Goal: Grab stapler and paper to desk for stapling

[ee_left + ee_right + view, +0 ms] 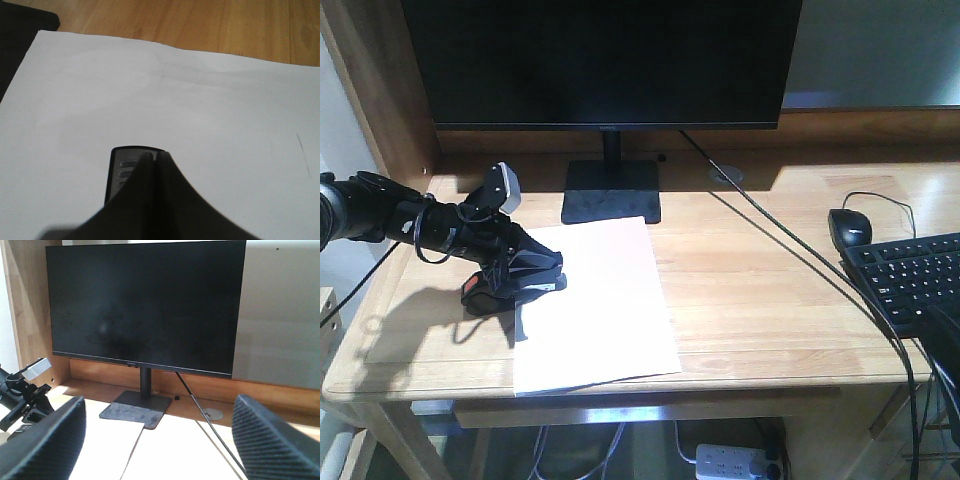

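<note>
The white paper [605, 300] lies flat on the wooden desk [760, 290], in front of the monitor base. The black stapler [470, 288], its orange-red end pointing left, sits at the paper's left edge. My left gripper [545, 272] is low over the stapler. In the left wrist view its fingers [150, 180] are shut against each other, and the stapler's grey tip [120, 167] shows under them on the paper [150, 90]. My right gripper [160, 445] is open and empty, held above the desk and facing the monitor.
A black monitor [600, 60] stands on a dark base [612, 195] at the back. On the right are a black mouse [850, 228] and a keyboard [910, 275]. A cable [790, 250] runs diagonally across the desk. A power strip [735, 460] lies underneath.
</note>
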Robot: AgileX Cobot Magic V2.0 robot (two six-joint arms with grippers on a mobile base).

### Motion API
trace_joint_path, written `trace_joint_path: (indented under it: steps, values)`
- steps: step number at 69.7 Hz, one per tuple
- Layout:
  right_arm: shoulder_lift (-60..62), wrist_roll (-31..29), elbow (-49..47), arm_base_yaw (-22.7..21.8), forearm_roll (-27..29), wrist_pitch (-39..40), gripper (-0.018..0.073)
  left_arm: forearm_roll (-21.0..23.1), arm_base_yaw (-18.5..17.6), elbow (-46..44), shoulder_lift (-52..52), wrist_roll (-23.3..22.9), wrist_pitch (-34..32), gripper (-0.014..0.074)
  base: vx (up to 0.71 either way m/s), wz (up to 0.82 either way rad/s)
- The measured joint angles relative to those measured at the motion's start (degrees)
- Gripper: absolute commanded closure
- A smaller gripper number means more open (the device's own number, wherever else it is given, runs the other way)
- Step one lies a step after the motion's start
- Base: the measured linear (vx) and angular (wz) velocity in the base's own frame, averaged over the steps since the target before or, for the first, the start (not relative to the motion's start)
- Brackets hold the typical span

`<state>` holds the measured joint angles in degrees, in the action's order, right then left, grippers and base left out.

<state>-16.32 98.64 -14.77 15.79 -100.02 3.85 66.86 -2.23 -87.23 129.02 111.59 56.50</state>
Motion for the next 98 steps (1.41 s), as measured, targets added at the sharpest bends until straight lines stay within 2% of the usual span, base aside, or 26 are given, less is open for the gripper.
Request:
trace_joint_path:
  steps: [28,37,46,58,65,70,79,83,86,92,95,98]
  values:
    - [0.0,0.0,0.0,0.0,0.0,0.0,-0.0001,0.0,0.0,-0.07,0.0,-0.06,-0.36,0.0603,0.0,0.0]
    - [0.0,0.0,0.0,0.0,0.0,0.0,-0.0001,-0.7,0.0,-0.18,-0.6,-1.7,-0.9,0.0603,0.0,0.0]
    - [0.0,0.0,0.0,0.0,0.0,0.0,-0.0001,-5.43,0.3,0.19,-3.97,-5.3,-2.78,0.0603,0.0,0.0]
    - [0.0,0.0,0.0,0.0,0.0,0.0,-0.0001,-14.11,0.91,0.23,-11.95,-11.63,-6.35,0.0603,0.0,0.0]
    - [0.0,0.0,0.0,0.0,0.0,0.0,-0.0001,-21.09,1.08,0.23,-18.13,-19.4,-9.91,0.0603,0.0,0.0]
    - [0.0,0.0,0.0,0.0,0.0,0.0,-0.0001,-26.01,1.08,0.23,-22.69,-26.96,-13.19,0.0603,0.0,0.0]
    - [0.0,0.0,0.0,0.0,0.0,0.0,-0.0001,-36.22,1.09,0.25,-30.69,-42.25,-16.62,0.0603,0.0,0.0]
    - [0.0,0.0,0.0,0.0,0.0,0.0,-0.0001,-40.87,1.09,0.25,-34.09,-50.11,-16.89,0.0603,0.0,0.0]
    - [0.0,0.0,0.0,0.0,0.0,0.0,-0.0001,-44.14,1.09,0.25,-36.57,-57.86,-16.83,0.0603,0.0,0.0]
    - [0.0,0.0,0.0,0.0,0.0,0.0,-0.0001,-47.52,1.09,0.3,-41.31,-70.8,-16.23,0.0603,0.0,0.0]
    - [0.0,0.0,0.0,0.0,0.0,0.0,-0.0001,-48.74,1.09,0.3,-43.14,-76.24,-16.16,0.0603,0.0,0.0]
    - [0.0,0.0,0.0,0.0,0.0,0.0,-0.0001,-49.4,1.09,0.3,-45.0,-79.79,-15.94,0.0603,0.0,0.0]
